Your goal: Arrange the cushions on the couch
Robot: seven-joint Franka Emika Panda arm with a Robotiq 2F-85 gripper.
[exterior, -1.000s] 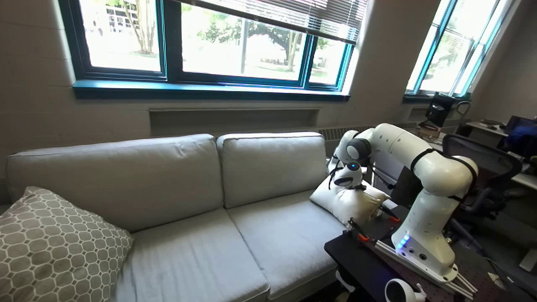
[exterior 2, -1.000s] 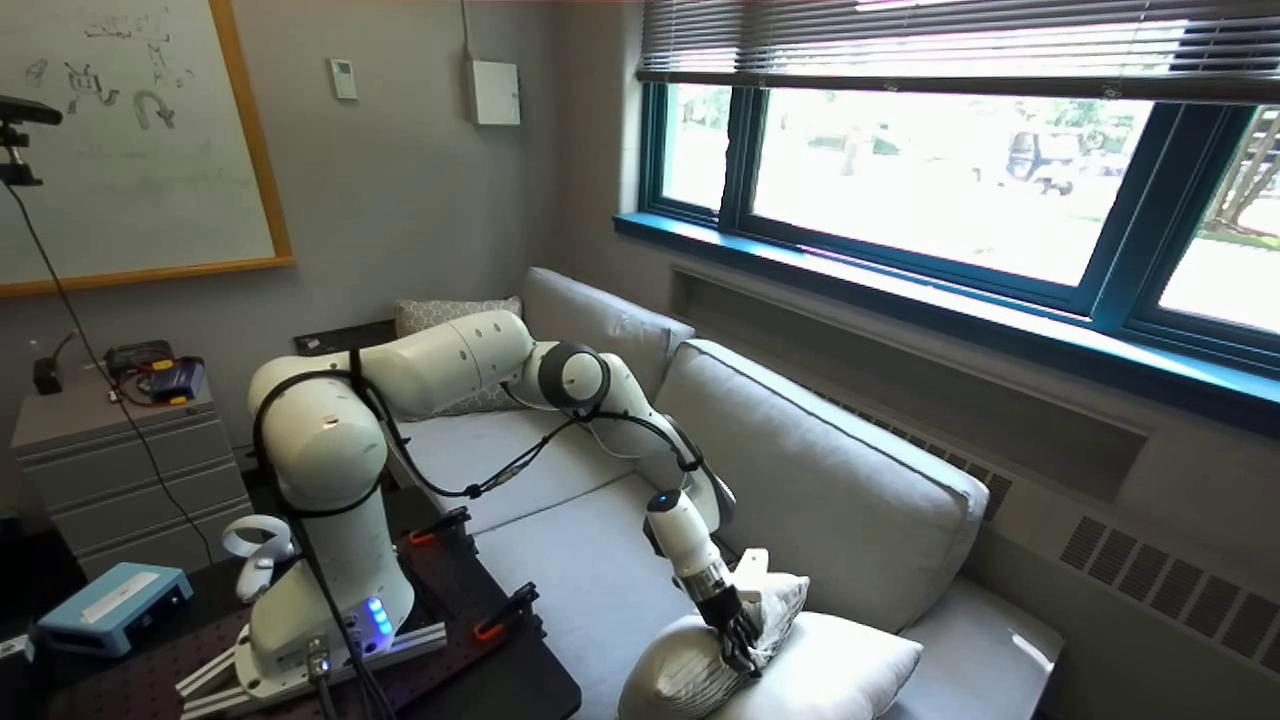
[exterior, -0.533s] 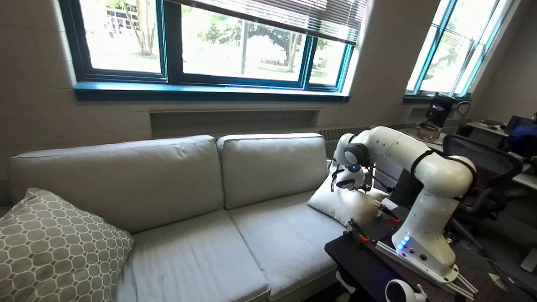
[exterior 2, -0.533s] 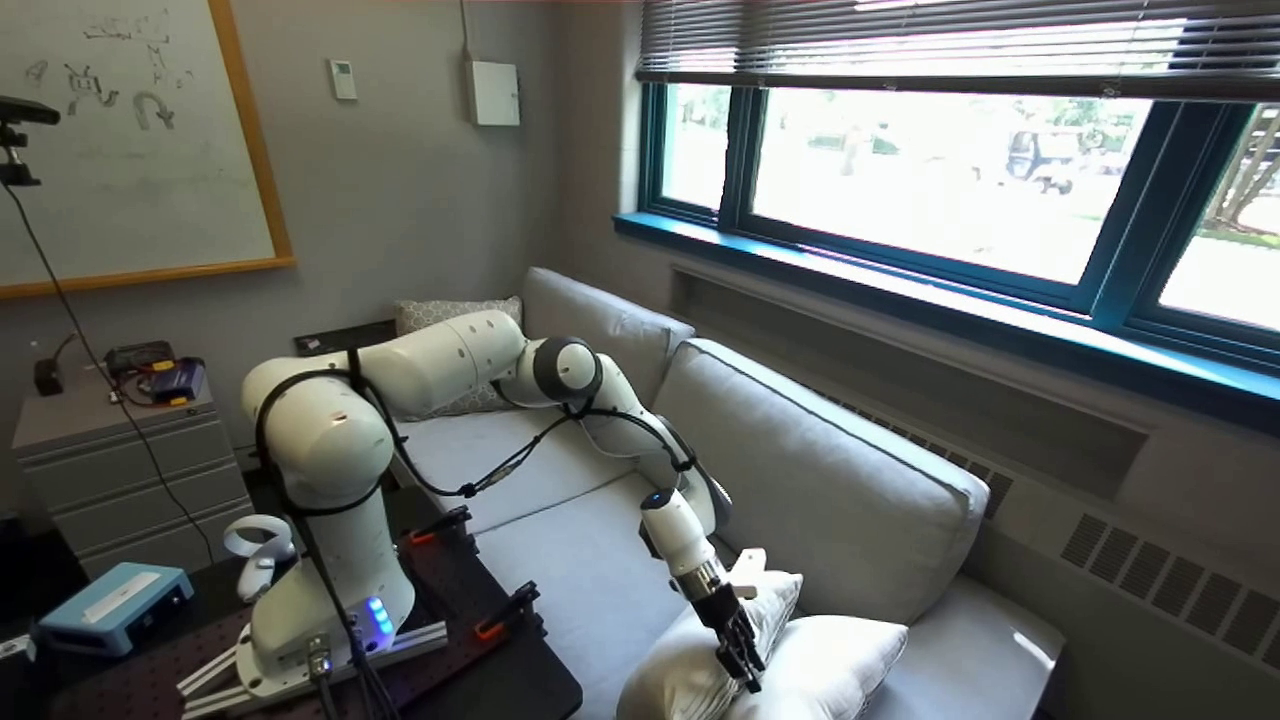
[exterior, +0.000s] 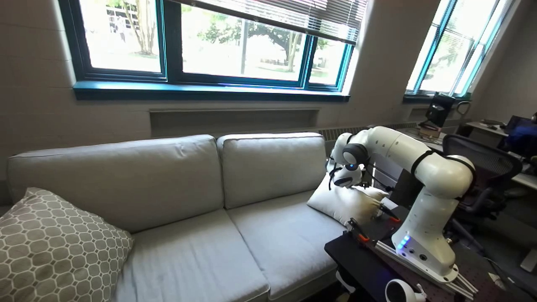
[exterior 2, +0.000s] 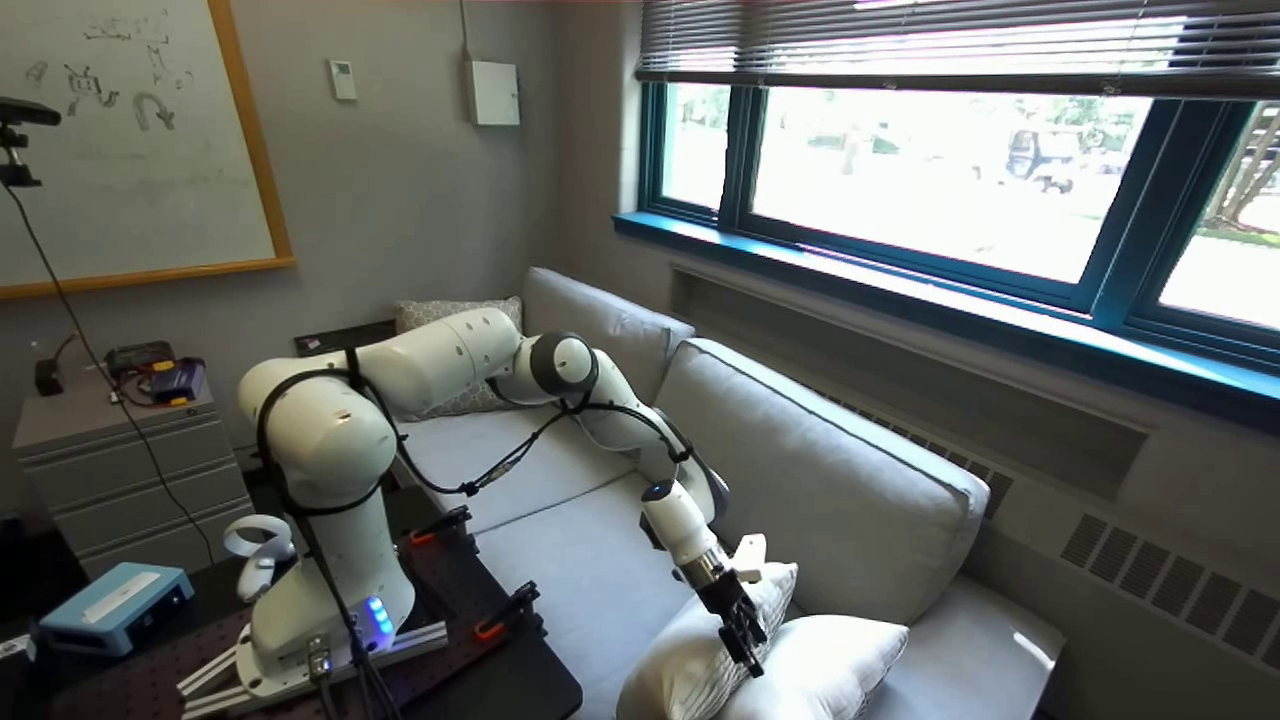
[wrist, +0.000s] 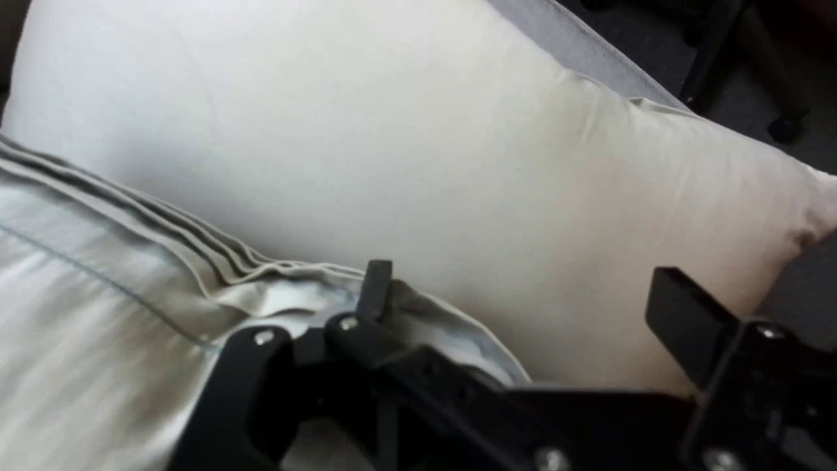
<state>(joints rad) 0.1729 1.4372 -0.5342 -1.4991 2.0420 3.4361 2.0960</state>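
Observation:
Two white cushions lean together at one end of the light grey couch (exterior: 180, 256). In an exterior view the cushion nearer the robot base (exterior 2: 665, 665) stands tilted against the other cushion (exterior 2: 835, 655). My gripper (exterior 2: 750, 660) points down where they meet. From the wrist, the gripper (wrist: 526, 297) is open, its fingers (wrist: 686, 324) wide apart. A pleated edge of the nearer cushion (wrist: 78, 327) lies by the left fingertip and runs loosely into the gap, unpinched. Behind the jaws spreads the smooth farther cushion (wrist: 340, 144). Its contact with the fingertips cannot be told.
A lattice-patterned beige pillow (exterior: 63, 247) sits at the couch's far end. The black robot table (exterior: 356, 260), with orange-marked clamps (exterior: 356, 228), borders the couch front. Back cushions (exterior 2: 820, 470) rise behind the gripper. An office chair (exterior: 478, 167) stands beyond the arm.
The fingers have spread apart and let go of the cushion's pleated edge. The gripper has shifted slightly, and both white cushions have settled a little.

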